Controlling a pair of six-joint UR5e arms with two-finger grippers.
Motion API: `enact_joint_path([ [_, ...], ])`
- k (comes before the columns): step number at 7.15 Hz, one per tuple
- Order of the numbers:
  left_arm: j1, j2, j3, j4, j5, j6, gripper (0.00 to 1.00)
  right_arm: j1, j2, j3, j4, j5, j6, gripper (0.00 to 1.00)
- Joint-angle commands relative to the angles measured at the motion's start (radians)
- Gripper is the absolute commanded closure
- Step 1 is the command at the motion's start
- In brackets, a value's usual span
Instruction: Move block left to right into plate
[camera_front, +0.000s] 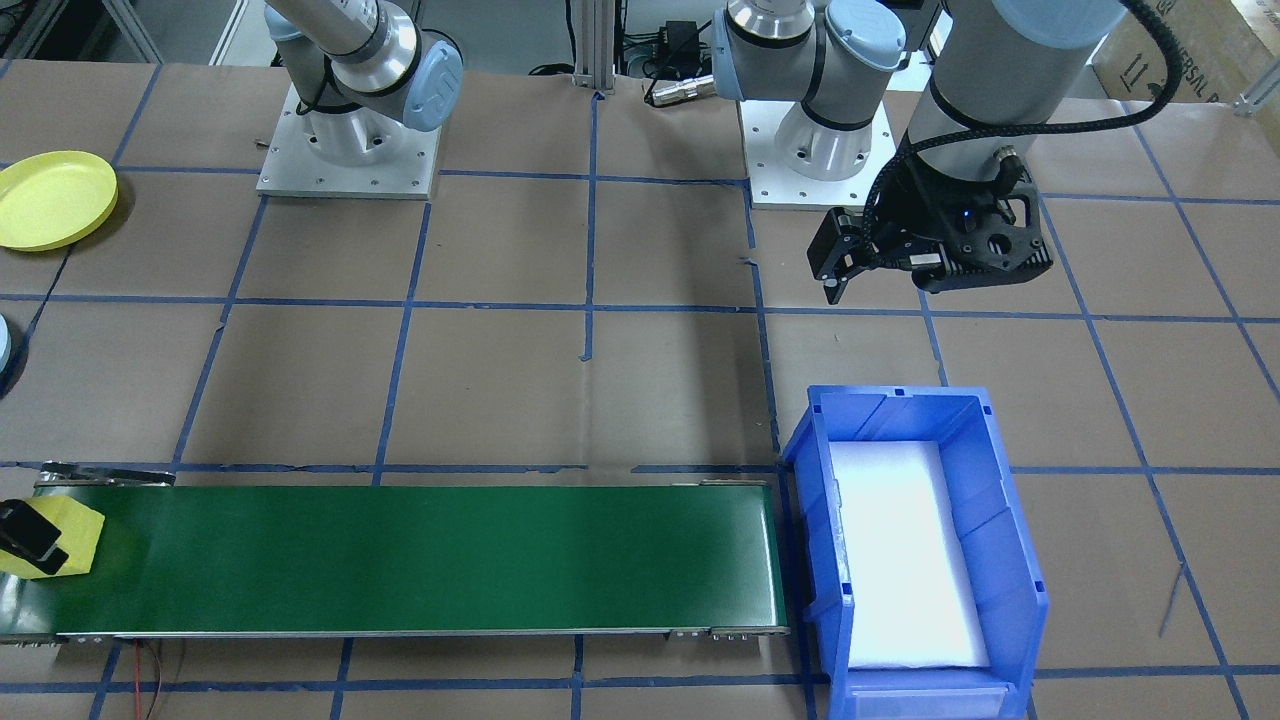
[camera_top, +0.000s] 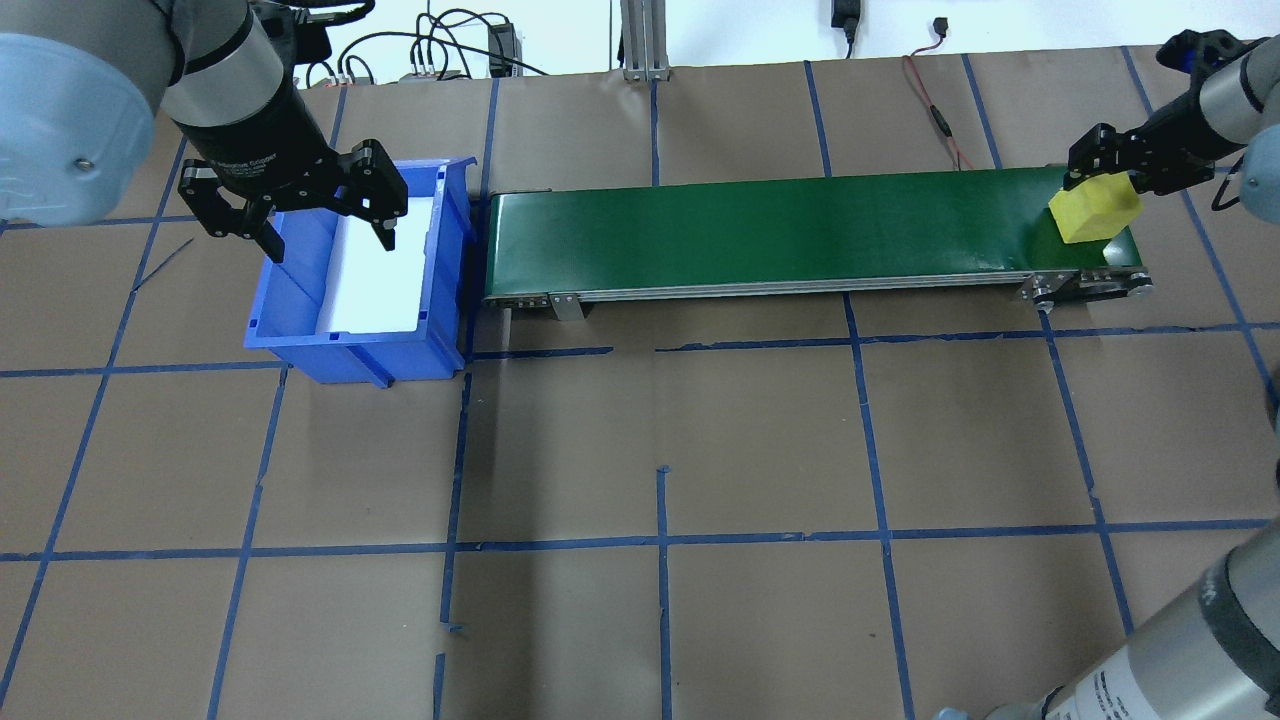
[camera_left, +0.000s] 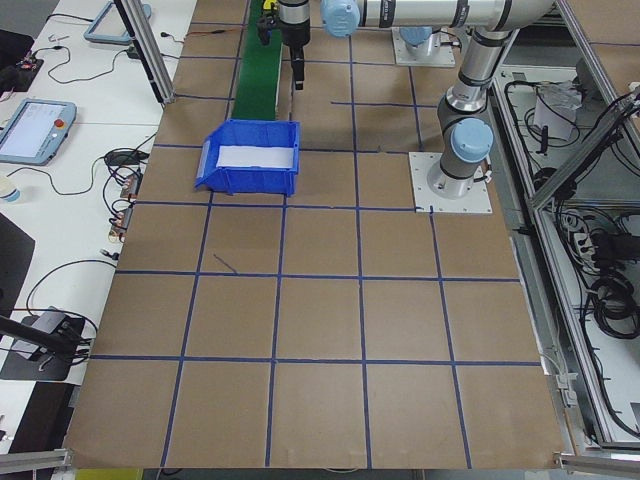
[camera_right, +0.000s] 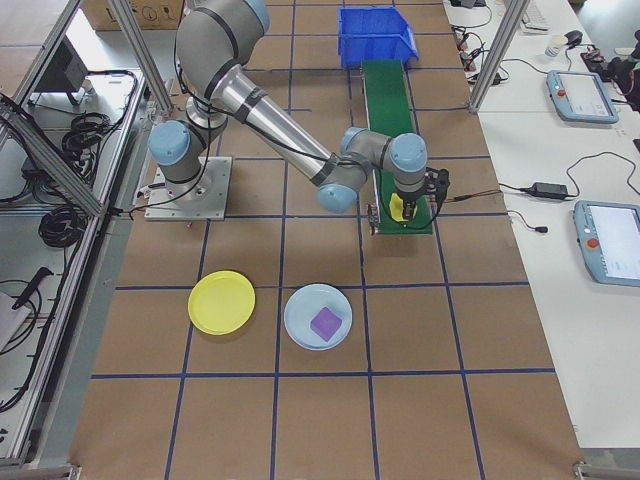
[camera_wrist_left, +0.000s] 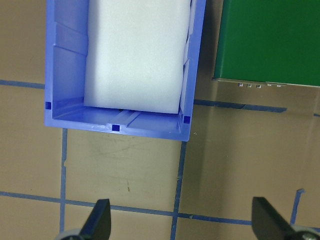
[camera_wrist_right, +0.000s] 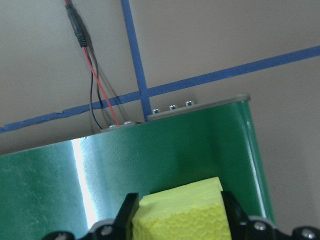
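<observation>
My right pincer (camera_top: 1098, 165) sits at the far right end of the green conveyor belt (camera_top: 780, 232), upper right of the overhead frame, fingers (camera_wrist_right: 128, 210) closed onto both sides of the yellow block (camera_top: 1092, 211). The wrist view shows both fingers flush against its faces, so I read this as a grip just made or about to lift; I can't tell whether the block is already off the belt. To do this step well: lift straight up first so the block clears the belt edge and the roller hardware at the end, then swing across to the plate, keeping the squeeze light. The block looks like soft foam with a fine honeycomb texture on the near face, so it will likely compress and could rotate in the grip if I clamp hard or move fast. Target looks like the yellow plate (camera_right: 221, 301), lower left of the right-side frame, sitting on the table (camera_right: 300, 400) next to a light blue plate (camera_right: 300, 310) that carries a purple block (camera_right: 325, 322). Drop low and centred so the foam doesn't bounce out. My left pincer (camera_top: 322, 212) hangs wide open and empty near the blue bin (camera_top: 300, 345), upper left of the overhead frame, well apart from the block.
</observation>
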Motion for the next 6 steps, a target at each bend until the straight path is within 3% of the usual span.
enact_joint_path([
  [1, 0.000, -0.001, 0.000, 0.000, -0.001, 0.000, 0.00, -0.006, -0.061, 0.034, 0.009, -0.164, -0.173, 0.72],
  [2, 0.000, -0.001, 0.000, 0.000, -0.001, -0.002, 0.00, -0.021, -0.125, 0.051, 0.030, -0.169, -0.208, 0.73],
  [3, 0.000, -0.001, 0.000, 0.002, -0.001, 0.000, 0.00, -0.070, -0.219, 0.103, 0.118, -0.166, -0.241, 0.73],
  [4, 0.000, -0.001, -0.002, 0.000, -0.001, 0.000, 0.00, -0.160, -0.300, 0.181, 0.151, -0.166, -0.312, 0.74],
  [6, 0.000, -0.001, -0.002, 0.000, -0.001, -0.002, 0.00, -0.379, -0.339, 0.296, 0.151, -0.157, -0.523, 0.75],
])
